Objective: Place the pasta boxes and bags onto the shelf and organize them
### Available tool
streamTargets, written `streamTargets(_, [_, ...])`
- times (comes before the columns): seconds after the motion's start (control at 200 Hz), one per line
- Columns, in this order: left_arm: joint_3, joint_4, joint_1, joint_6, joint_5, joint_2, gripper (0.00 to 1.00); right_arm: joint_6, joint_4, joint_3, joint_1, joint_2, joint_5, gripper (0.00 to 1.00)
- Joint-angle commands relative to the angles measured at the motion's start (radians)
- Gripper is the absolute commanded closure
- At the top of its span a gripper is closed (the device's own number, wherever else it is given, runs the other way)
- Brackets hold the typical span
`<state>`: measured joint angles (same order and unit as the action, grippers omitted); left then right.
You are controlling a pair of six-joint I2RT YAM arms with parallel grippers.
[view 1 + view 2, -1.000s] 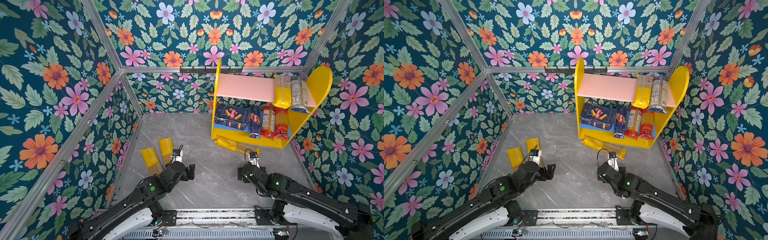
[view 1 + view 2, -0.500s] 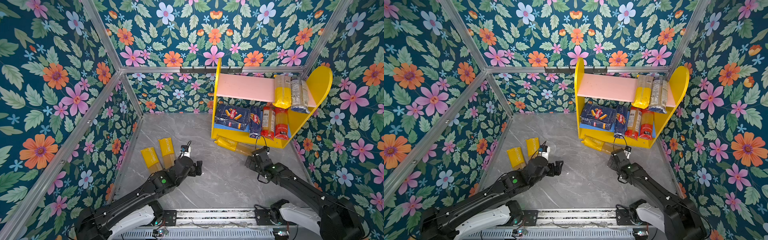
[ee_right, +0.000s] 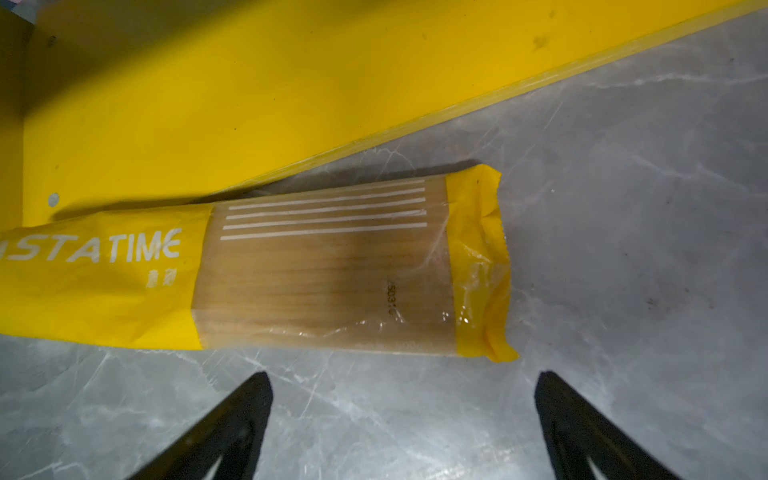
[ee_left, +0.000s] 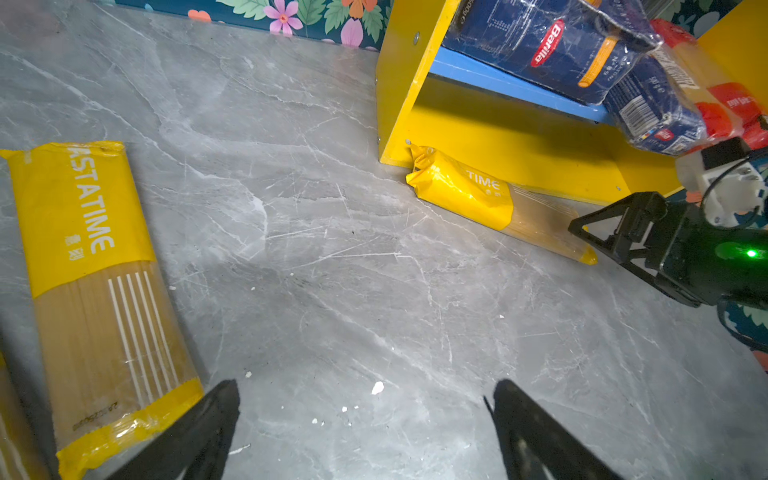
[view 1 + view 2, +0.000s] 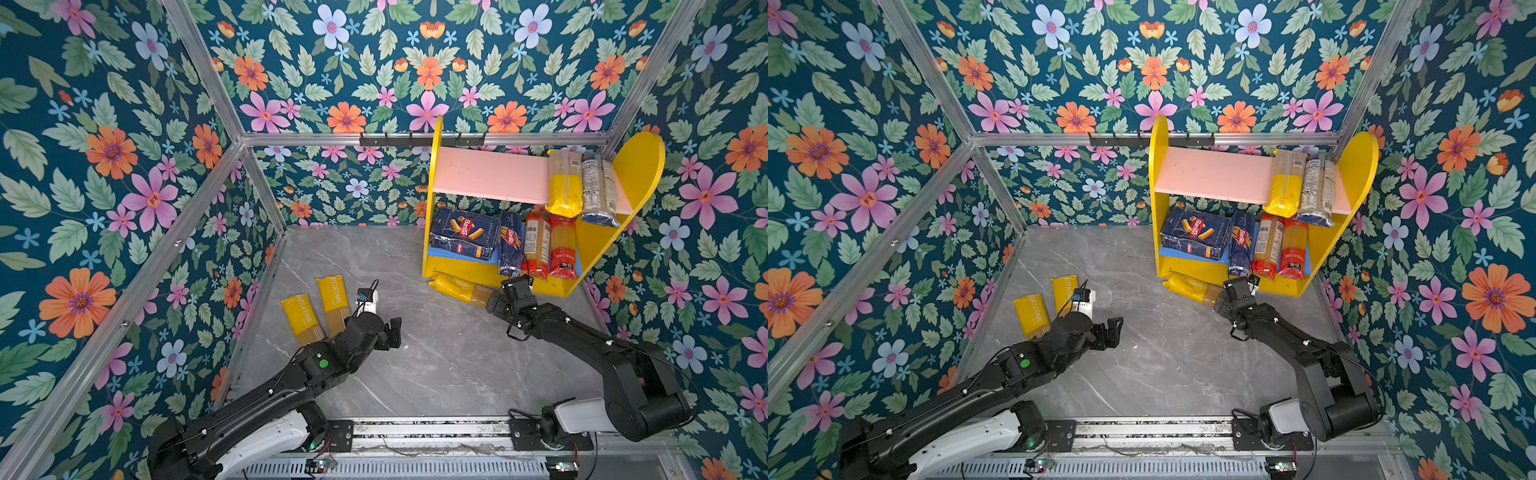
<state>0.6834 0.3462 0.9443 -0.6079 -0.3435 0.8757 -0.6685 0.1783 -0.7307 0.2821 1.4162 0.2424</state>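
Note:
The shelf stands at the back right. Both pasta boxes lie on its blue lower board, with two red-ended bags beside them. A yellow-ended bag and a dark-ended bag rest on the pink board. One yellow-ended bag lies on the floor against the shelf base. My right gripper is open just short of its near end. Two more yellow-ended bags lie at the left. My left gripper is open and empty over bare floor beside them.
Floral walls with aluminium frame bars enclose the grey marble floor on three sides. A black hook rail runs along the back wall behind the shelf. Small white crumbs dot the floor under my left gripper.
My right gripper has reached forward to the end of the bag at the shelf base. My left gripper has hardly moved and is still beside the two floor bags. Both stayed open.

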Motion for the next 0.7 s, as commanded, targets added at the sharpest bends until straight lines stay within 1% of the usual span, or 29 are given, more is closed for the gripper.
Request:
streamTargets(0.0, [0.01,0.017,-0.001,0.025,-0.032,-0.005,0.03,0.02,-0.019,-0.032,-0.01,0.037,0.03,0.01])
streamTargets(0.14, [0.005,0.016,-0.001,0.028,-0.037,-0.012,0.03,0.036,-0.019,-0.065,-0.021,0.09,0.02,0.01])
streamTargets(0.285, [-0.002,0.017,-0.001,0.028,-0.04,-0.017,0.03,0.041,-0.022,-0.085,-0.021,0.135,-0.022,0.01])
streamTargets(0.4, [-0.008,0.017,-0.001,0.027,-0.038,-0.024,0.03,0.026,-0.044,-0.069,-0.02,0.137,-0.072,0.01])
streamTargets(0.695, [-0.022,0.02,-0.001,0.019,-0.032,-0.053,0.03,0.004,-0.04,-0.049,0.009,0.144,-0.1,0.02])
